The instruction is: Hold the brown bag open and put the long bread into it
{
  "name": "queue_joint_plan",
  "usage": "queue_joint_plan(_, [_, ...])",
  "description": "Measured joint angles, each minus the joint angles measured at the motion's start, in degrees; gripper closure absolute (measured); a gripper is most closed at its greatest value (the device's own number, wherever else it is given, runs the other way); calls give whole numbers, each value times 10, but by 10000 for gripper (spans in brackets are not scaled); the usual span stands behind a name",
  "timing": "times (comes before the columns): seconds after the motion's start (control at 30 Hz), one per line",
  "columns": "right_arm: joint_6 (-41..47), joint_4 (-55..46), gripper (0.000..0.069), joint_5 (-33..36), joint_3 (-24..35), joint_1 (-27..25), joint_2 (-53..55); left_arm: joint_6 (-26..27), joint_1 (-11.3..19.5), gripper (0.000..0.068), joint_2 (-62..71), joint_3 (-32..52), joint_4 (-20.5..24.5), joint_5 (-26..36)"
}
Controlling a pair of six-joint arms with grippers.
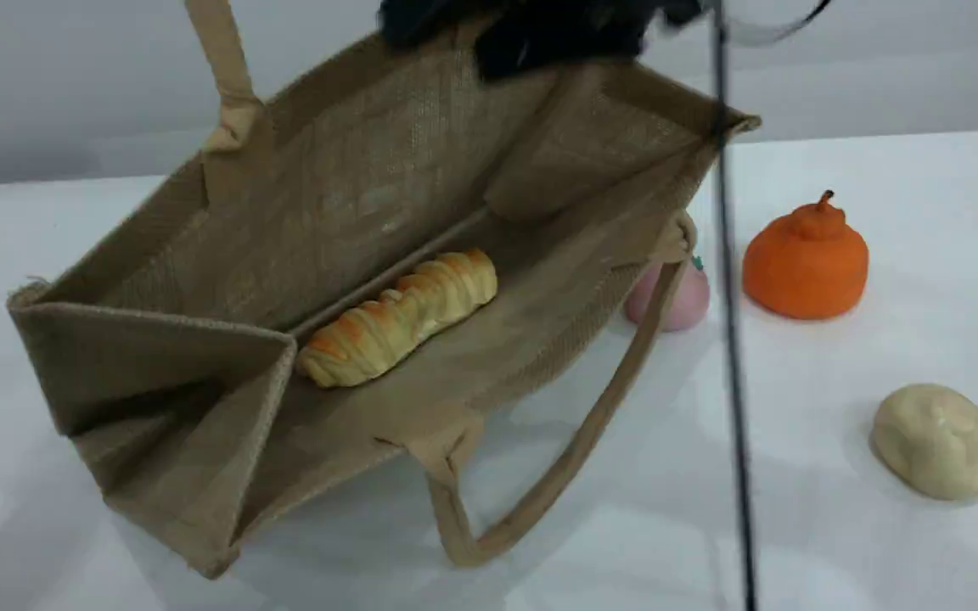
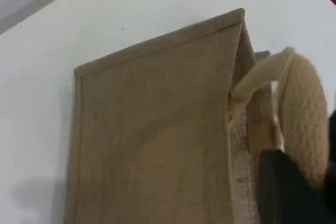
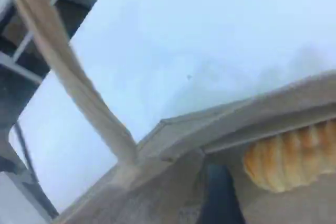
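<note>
1. The bag [image 1: 226,255] lies tilted with its mouth open; the bread [image 1: 400,316] rests inside on its lower wall.
2. The bread's long axis runs from 8 to 2 o'clock.
3. The left gripper [image 2: 294,192] is clenched on a handle [image 2: 302,114]; the right gripper [image 3: 220,198] is released, well above the bread.

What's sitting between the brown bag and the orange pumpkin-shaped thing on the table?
A small pink rounded item lies between the brown bag and the orange pumpkin-shaped thing, partly hidden behind the bag's lower handle. Only the scene view shows it.
</note>
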Motion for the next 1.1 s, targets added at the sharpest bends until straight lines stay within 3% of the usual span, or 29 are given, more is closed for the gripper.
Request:
queue_joint_plan(0.2, [116, -152, 265, 74, 0, -58, -113, -5, -9, 603, 31, 5, -13, -2])
queue_joint_plan(0.4, [203, -262, 267, 139, 0, -106, -231, -5, -40, 603, 62, 6, -5, -26])
queue_joint_plan(0.77, [349, -420, 267, 212, 0, -107, -425, -6, -109, 603, 170, 6, -6, -65])
queue_joint_plan(1.1, [488, -569, 267, 314, 0, -107, -533, -49, -114, 603, 247, 6, 8, -58])
